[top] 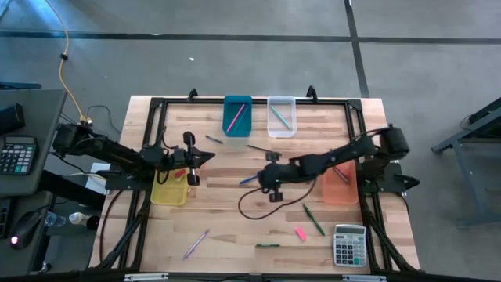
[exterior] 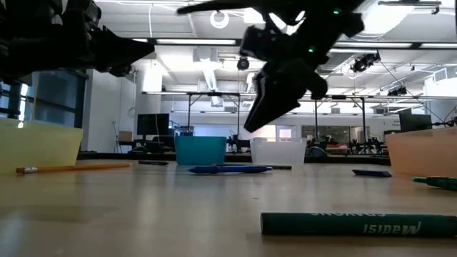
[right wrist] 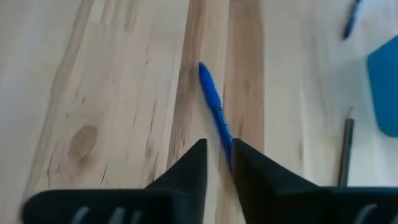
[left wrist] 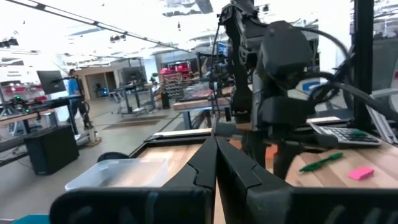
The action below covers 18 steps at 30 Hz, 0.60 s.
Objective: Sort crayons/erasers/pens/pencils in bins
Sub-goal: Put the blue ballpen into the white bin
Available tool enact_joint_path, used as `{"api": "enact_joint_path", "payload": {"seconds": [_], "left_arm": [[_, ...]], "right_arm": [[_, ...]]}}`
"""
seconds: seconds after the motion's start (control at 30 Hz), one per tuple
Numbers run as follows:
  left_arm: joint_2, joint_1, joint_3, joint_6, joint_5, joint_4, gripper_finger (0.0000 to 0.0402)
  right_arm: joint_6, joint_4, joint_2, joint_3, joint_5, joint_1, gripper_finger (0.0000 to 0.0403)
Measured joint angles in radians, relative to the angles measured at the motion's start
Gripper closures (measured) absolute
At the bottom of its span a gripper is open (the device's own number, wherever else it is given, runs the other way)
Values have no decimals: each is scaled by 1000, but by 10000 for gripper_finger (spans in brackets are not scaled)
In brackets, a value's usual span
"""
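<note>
A blue pen point(top: 248, 180) lies flat on the wooden table near its middle. My right gripper point(right wrist: 217, 151) hangs above the pen's near end, tilted downward, fingers a little apart and clear of the table point(exterior: 251, 127). The pen point(right wrist: 213, 106) runs away from the gap between the fingertips. My left gripper point(left wrist: 216, 163) is shut on nothing, held level beside the yellow bin point(top: 170, 190). The teal bin point(top: 237, 114) and the clear bin point(top: 282, 116) stand at the far edge, each with sticks inside. The orange bin point(top: 339, 185) stands under my right arm.
A pink eraser point(top: 300, 233), green sticks point(top: 313, 220) and a grey calculator point(top: 350, 244) lie at the near right. A purple stick point(top: 196, 244) lies near left, dark pens point(top: 214, 139) toward the far side. A pencil point(exterior: 71, 168) lies by the yellow bin.
</note>
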<state>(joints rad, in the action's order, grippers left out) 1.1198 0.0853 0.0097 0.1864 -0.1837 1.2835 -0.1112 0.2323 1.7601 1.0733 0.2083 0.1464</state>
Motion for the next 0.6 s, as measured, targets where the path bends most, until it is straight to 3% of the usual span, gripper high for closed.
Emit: {"api": "enact_joint_path", "payload": {"seconds": [0.23,0.43,0.6], "left_arm": [[0,0,0,-3,0,0,401],[0,0,0,-3,0,0,401],[0,0,0,-3,-1,-2,401]], "right_arm": [[-42,226,136,191,-8,-54,272],[-81,280,234,290,-124,-101,272],[-72,286,293,338,-130,-123,284]]}}
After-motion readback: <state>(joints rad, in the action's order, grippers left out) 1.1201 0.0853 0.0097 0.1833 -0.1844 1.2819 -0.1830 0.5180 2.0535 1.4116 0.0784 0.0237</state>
